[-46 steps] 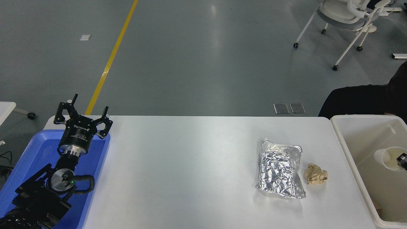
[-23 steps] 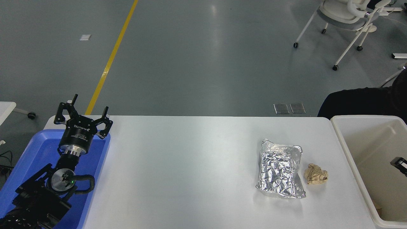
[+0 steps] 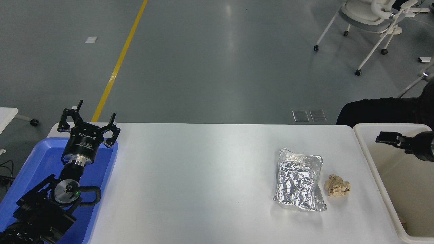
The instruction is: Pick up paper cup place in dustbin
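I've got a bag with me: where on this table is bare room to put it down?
The widest bare stretch of the white table runs from the blue tray to the foil packet. It's tighter at the right, where the packet, the paper ball and the dustbin sit close together.

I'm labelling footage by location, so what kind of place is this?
Probably an indoor robotics lab or workshop: a bare grey floor with a yellow painted line, white wheeled office chairs, and a plain white table holding test items.
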Available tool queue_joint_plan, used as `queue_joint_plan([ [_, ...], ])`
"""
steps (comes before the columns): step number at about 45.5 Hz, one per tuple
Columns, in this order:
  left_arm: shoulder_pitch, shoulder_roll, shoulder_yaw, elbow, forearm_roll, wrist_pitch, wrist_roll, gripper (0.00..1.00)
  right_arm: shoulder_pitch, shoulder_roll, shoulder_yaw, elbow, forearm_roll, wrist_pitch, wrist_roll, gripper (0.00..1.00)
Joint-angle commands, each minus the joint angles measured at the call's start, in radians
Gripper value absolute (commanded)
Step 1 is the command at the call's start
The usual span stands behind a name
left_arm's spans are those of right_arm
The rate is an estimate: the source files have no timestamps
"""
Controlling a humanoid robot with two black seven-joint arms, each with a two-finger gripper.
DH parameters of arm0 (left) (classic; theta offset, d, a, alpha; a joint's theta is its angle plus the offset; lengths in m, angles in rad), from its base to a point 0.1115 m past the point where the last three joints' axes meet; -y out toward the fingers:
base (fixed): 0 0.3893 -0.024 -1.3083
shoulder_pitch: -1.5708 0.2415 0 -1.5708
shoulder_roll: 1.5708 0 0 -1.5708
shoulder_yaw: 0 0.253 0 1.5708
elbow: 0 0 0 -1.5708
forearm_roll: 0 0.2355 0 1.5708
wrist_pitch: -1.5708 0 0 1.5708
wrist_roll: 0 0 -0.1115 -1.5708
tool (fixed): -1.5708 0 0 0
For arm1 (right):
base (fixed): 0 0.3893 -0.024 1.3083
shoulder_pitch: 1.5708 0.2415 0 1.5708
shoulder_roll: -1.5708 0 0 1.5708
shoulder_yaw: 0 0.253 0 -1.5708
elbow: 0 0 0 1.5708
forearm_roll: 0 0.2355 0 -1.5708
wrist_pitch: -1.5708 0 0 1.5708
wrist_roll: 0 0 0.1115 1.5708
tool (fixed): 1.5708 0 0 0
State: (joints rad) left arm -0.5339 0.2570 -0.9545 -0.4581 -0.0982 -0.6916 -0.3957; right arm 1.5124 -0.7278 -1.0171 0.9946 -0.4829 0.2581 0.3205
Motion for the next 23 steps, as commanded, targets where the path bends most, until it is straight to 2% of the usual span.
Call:
queue_joint_plan([
  [1,0.0,0.001,0.0,0.001,0.0,0.0,0.0,1.0,0.322,0.044,-0.081,0.259,0.013,0.197,0.002,1.0],
  [17,0.002,0.001,-0.001,0.001,0.0,0.0,-0.002,1.0,0.684,0.303,-0.181,0.467,0.34,0.446,0.009,1.0],
  [23,0.003,0.001,-0.001,0.001,0.0,0.0,-0.002,1.0,0.837,0.334,-0.202,0.604,0.406,0.477,0.009,1.0],
])
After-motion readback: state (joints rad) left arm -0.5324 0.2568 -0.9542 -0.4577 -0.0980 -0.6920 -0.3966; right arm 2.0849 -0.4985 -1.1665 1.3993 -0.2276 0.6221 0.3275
